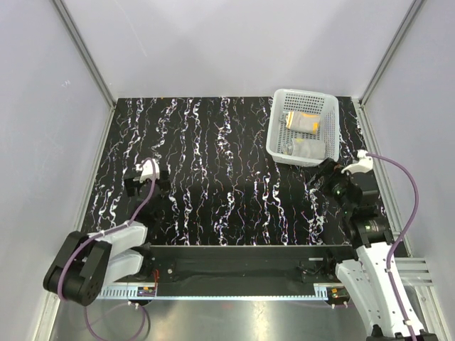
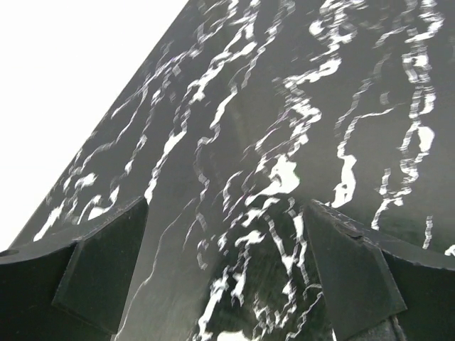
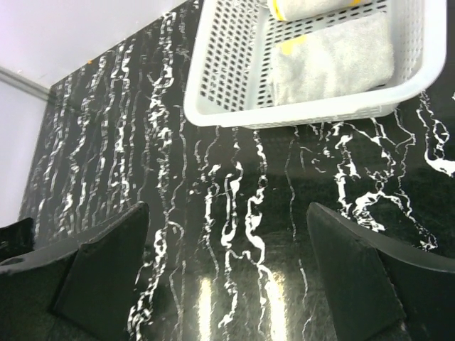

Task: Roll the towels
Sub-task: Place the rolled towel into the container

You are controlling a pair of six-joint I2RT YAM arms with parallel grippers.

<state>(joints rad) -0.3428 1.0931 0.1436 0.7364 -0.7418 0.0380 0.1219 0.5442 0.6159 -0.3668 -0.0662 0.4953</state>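
The towels (image 1: 307, 122) lie in the basket (image 1: 276, 141) at the far right of the bench (image 1: 227, 177), just ahead of your right hand (image 1: 328, 172), which gapes empty; your left hand (image 1: 148, 185), likewise released, sits well apart.

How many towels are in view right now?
2, both inside the white basket: a grey-white towel with a yellow edge nearer the arms, and a grey-white towel with yellow bands behind it. Others could lie hidden underneath.
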